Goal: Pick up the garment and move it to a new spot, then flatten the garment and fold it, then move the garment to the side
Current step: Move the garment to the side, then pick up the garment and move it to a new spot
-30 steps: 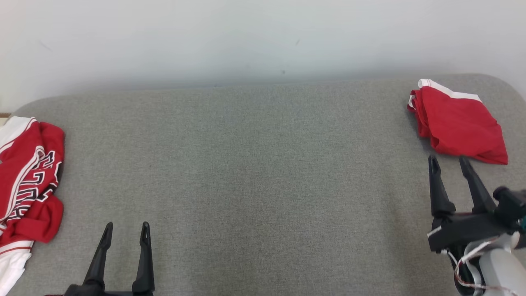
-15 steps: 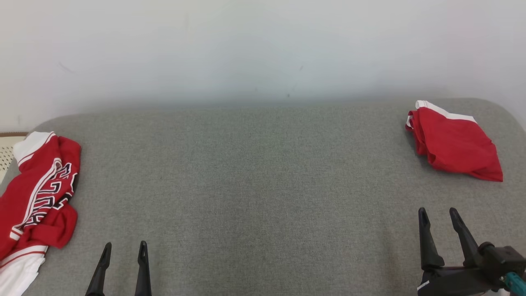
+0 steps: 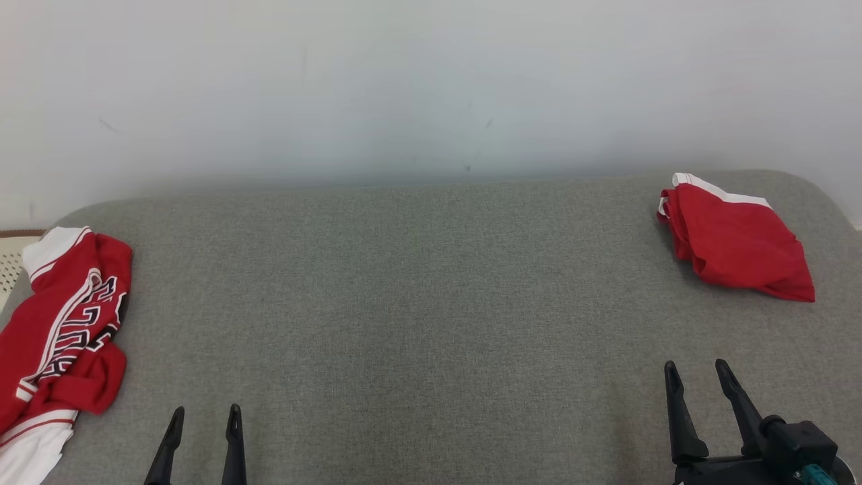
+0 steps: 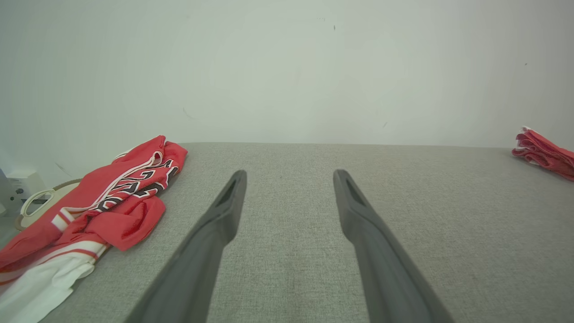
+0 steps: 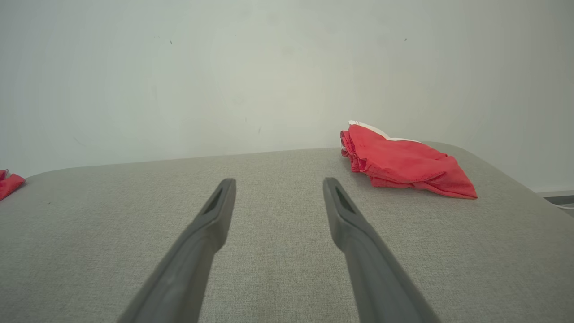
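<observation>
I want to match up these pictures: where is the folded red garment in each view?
Head view: folded garment far right, near the back edge of the grey surface.
Left wrist view: folded garment at the right edge.
Right wrist view: folded garment right of centre.
Shared landmark: the jersey, at the opposite, left end.

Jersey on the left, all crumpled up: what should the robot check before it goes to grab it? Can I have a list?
1. Left gripper open, holding nothing: ok.
2. Right gripper open, holding nothing: ok.
3. Crumpled jersey in sight at the left edge of the grey surface: ok.
4. Jersey lies wholly on the surface: cannot tell.
5. Folded red garment lies well apart, far right: ok.
</observation>
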### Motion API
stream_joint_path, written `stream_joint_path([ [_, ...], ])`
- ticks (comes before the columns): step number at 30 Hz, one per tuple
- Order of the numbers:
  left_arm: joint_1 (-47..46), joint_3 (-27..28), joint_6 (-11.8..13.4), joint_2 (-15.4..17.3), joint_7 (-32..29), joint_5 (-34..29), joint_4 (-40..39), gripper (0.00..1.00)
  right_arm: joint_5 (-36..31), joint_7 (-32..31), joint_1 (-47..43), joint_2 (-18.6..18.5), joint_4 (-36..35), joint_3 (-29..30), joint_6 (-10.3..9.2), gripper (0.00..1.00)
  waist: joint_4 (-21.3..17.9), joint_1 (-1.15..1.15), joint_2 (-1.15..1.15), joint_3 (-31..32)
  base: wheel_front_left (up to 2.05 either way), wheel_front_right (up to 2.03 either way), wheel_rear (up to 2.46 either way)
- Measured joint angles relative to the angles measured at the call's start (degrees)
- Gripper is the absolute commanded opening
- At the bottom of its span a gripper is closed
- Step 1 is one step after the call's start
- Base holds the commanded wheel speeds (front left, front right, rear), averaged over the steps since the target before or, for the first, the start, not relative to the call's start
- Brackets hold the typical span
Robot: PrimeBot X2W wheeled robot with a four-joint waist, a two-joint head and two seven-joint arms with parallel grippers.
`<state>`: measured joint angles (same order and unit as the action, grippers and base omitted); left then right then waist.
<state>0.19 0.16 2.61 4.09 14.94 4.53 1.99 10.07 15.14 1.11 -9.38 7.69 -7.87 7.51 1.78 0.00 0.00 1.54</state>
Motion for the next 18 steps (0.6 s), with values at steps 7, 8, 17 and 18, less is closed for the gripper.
stream_joint_path([
  [7,0.4,-0.3,0.3,-0.2,0.0,-0.1,-0.8,1.0,0.5,0.0,-0.1,-0.5,0.1,-0.5,0.0,1.0,-0.2,0.0,0.0,-0.1,0.0,0.0,0.0],
  [8,0.5,-0.4,0.4,-0.2,0.0,-0.1,-0.8,1.0,0.5,0.0,-0.1,-0.5,0.1,-0.5,0.0,1.0,-0.2,0.0,0.0,-0.1,0.0,0.0,0.0],
  [17,0.5,0.6,0.6,-0.3,0.0,-0.1,-0.6,1.0,1.0,0.0,-0.2,-0.5,0.5,-0.5,0.0,1.0,0.4,0.0,0.0,-0.2,0.0,0.0,0.0],
  [18,0.5,0.7,0.6,-0.3,0.0,-0.1,-0.5,1.0,1.1,0.0,-0.2,-0.5,0.6,-0.7,0.0,1.0,0.6,0.0,0.0,-0.3,0.0,0.0,0.0],
])
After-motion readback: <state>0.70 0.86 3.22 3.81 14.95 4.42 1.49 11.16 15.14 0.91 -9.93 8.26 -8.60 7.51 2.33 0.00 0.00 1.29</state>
